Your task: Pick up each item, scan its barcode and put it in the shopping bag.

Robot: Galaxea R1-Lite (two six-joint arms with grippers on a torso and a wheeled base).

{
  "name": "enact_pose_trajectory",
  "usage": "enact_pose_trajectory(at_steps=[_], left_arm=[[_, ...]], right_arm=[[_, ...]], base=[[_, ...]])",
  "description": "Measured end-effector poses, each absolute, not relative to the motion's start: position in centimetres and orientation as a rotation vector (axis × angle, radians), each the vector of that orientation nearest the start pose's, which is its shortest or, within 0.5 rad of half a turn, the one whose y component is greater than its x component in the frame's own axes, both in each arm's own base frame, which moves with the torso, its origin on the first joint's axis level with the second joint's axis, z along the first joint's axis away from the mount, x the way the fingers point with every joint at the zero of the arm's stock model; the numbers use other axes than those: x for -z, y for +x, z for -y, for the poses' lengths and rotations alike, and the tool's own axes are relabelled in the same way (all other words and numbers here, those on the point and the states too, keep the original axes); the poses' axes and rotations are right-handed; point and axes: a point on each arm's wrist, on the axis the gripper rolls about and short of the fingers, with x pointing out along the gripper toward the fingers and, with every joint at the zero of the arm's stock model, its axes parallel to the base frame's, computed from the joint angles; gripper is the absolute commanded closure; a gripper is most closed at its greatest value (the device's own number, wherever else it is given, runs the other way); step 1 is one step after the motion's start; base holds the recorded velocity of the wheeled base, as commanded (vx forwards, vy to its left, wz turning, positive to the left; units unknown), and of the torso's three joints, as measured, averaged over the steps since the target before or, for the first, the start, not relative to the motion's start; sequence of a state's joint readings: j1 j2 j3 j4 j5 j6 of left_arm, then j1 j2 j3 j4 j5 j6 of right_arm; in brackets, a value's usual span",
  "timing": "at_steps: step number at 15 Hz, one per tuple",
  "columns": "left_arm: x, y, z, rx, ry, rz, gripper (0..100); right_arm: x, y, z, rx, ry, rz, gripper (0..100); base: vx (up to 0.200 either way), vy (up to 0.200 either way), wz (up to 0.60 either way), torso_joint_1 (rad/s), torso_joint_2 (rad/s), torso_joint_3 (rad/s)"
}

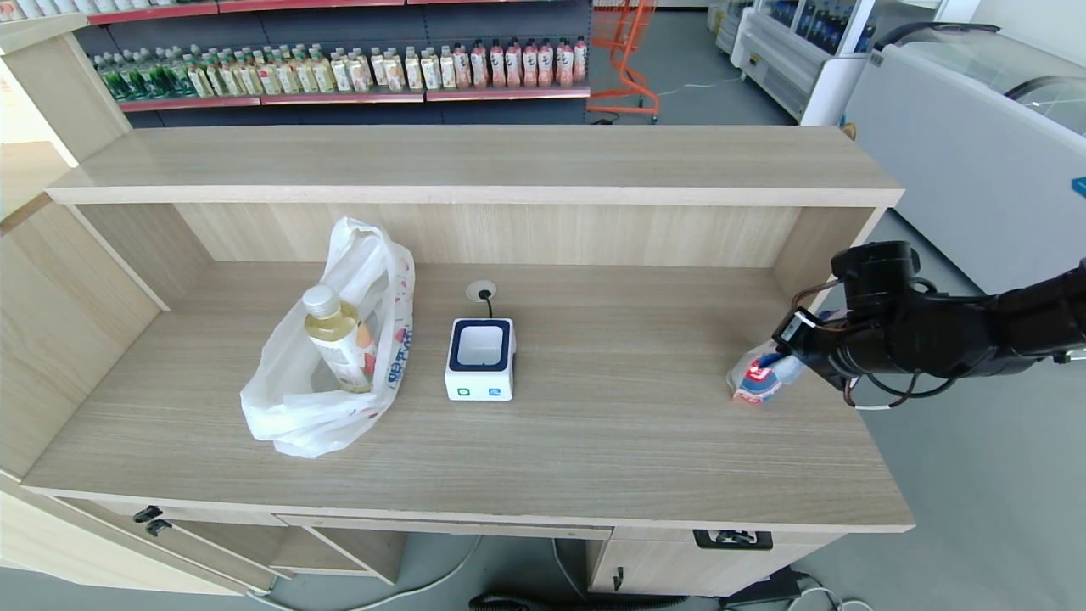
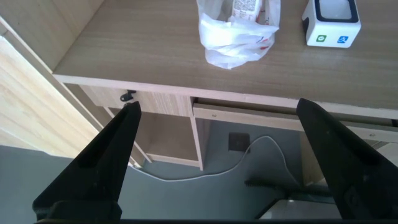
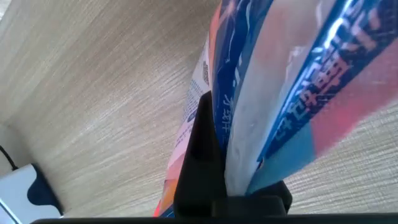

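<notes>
"Well to the right of the scanner (image 1: 480, 358), what is the right gripper (image 1: 785, 363) on?"

"A snack packet (image 1: 758, 378), blue, red and white, near the right end of the counter (image 1: 594, 441). The jaws are closed narrow on it, and the right wrist view has the film pressed flat against one finger (image 3: 202, 155). Whether it is clear of the wood, I cannot tell."

"How will it handle?"

"Light, soft and slick, I'd judge. It will sag and crinkle, and the contents may crush. A grip on the sealed edge suits it, with the barcode face left bare."

"And the left gripper (image 2: 217, 104)?"

"Spread wide, holding nothing, in front of and above the scanner, off the counter's front edge. The shopping bag (image 1: 280, 399) stands just left of the scanner, a bottle (image 1: 339, 339) inside."
</notes>
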State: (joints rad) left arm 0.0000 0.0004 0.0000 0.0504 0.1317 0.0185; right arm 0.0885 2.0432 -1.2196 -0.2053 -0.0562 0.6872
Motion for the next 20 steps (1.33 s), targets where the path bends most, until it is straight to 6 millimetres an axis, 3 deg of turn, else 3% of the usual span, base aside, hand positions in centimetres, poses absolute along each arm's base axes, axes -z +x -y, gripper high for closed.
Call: enact_pose_trajectory(at_steps=[3, 6, 10, 14, 17, 20], left_arm=[[-7.0, -2.3, -0.3, -0.131, 0.021, -0.052, 0], [-7.0, -2.3, -0.3, -0.131, 0.021, -0.052, 0], [-7.0, -2.3, -0.3, -0.131, 0.022, -0.052, 0], [-7.0, -2.3, -0.3, -0.131, 0.021, -0.052, 0], [-7.0, -2.3, -0.3, -0.131, 0.021, -0.052, 0], [-7.0, -2.3, -0.3, -0.131, 0.022, -0.052, 0]], right_arm=[[-13.3, 38.9, -3.4, 0.146, 0.554, -0.609, 100], [-16.1, 37.8, -3.6, -0.039, 0.537, -0.590, 100], [-21.5, 33.5, -3.4, -0.541, 0.470, -0.543, 100], [-25.0, 27.6, -3.1, -1.127, 0.451, -0.484, 100], [-26.3, 24.8, -4.0, -1.284, 0.423, -0.458, 100], [-26.2, 23.0, -5.0, -1.347, 0.418, -0.474, 100]], base=[[0.000, 0.000, 0.00, 0.000, 0.00, 0.000], [0.000, 0.000, 0.00, 0.000, 0.00, 0.000], [0.000, 0.000, 0.00, 0.000, 0.00, 0.000], [0.000, 0.000, 0.00, 0.000, 0.00, 0.000], [0.000, 0.000, 0.00, 0.000, 0.00, 0.000], [0.000, 0.000, 0.00, 0.000, 0.00, 0.000]])
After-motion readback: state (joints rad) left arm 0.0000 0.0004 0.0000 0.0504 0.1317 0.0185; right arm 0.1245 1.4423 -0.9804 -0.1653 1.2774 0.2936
